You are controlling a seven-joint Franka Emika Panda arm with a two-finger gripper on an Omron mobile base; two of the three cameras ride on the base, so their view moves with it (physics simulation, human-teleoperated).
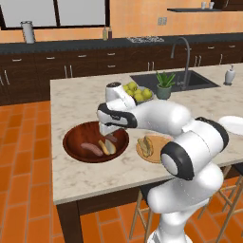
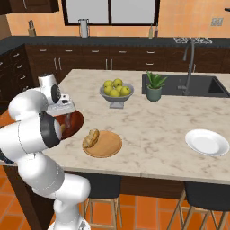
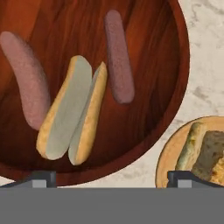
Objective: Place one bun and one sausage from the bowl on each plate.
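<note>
The dark wooden bowl (image 1: pixel 75 136) (image 3: pixel 148 30) sits at the island's near left and holds one split bun (image 1: pixel 107 147) (image 3: pixel 72 113) between two sausages (image 3: pixel 26 78) (image 3: pixel 119 57). My gripper (image 1: pixel 107 133) (image 3: pixel 111 179) hovers just above the bowl, open and holding nothing, its fingertips (image 3: pixel 43 177) spread wide. Right of the bowl, the tan wooden plate (image 1: pixel 162 141) (image 2: pixel 111 144) (image 3: pixel 168 157) carries a bun (image 1: pixel 145 146) (image 2: pixel 91 138) (image 3: pixel 203 151). The white plate (image 1: pixel 235 124) (image 2: pixel 207 142) lies bare far to the right. In the right base view my arm covers most of the bowl (image 2: pixel 77 120).
A grey footed bowl of apples (image 1: pixel 137 93) (image 2: pixel 117 92) and a potted plant (image 1: pixel 164 85) (image 2: pixel 154 87) stand behind the plates. The sink with its faucet (image 1: pixel 182 61) (image 2: pixel 188 63) is at the far right. Stools stand under the island's near edge.
</note>
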